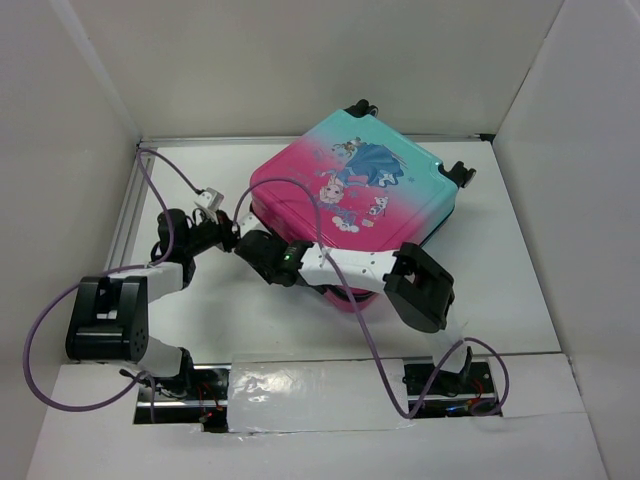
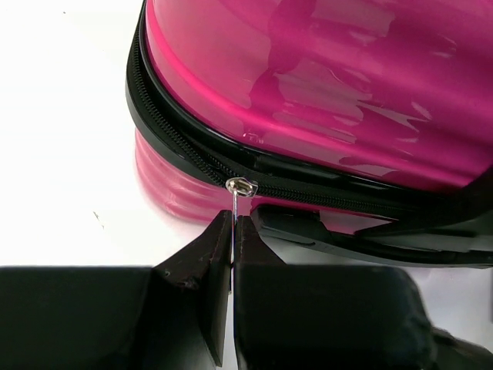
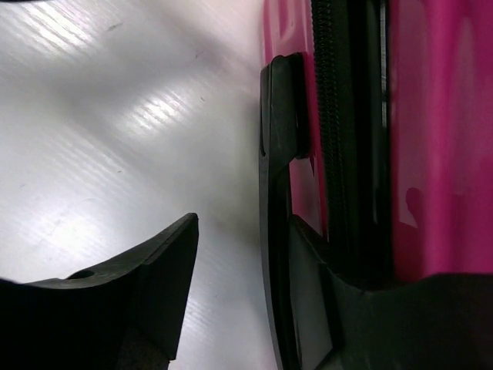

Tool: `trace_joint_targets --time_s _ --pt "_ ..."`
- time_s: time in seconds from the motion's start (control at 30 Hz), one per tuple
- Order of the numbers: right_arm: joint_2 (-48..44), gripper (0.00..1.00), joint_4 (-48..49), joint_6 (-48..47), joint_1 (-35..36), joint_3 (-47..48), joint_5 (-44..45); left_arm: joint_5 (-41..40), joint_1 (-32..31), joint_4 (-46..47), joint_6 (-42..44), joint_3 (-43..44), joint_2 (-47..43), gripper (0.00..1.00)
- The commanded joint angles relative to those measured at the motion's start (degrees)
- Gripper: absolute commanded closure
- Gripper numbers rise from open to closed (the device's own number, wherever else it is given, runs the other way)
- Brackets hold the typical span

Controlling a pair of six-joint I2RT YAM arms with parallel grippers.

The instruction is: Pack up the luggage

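- I'm seeing the luggage (image 1: 350, 210) lying closed and flat toward the counter's (image 1: 500, 280) back edge.
- My left hand (image 2: 232, 231) is pinching its zipper pull (image 2: 239, 187).
- My right hand (image 3: 266, 254) is standing apart, straddling the black side handle (image 3: 276, 193).

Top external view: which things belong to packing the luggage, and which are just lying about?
In the job: luggage; its zipper pull, pinched in the left gripper; right gripper, jaws open at the black side handle.
Lying about: purple cables; shiny tape at the near edge.
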Motion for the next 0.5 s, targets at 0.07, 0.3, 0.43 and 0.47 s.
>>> trace_joint_targets --time_s 0.07,0.3,0.43,0.47 --pt "3.42 0.52 3.81 -0.1 -3.04 -0.47 1.48 -2.97 2.7 4.14 0.27 1.8 0.96 1.0" --pt "4.66 1.0 4.34 -0.62 -4.18 -2.48 1.48 -2.88 3.23 4.14 -0.25 1.8 0.96 1.0" --pt "-1.37 1.0 6.0 -3.35 -4.18 -10.64 0.6 -3.5 3.23 3.61 -0.25 1.8 0.96 1.0" --pt "-3.23 1.0 7.4 -4.14 -4.18 -12.93 -0.97 -3.5 3.75 3.61 -0.25 1.8 0.35 1.0"
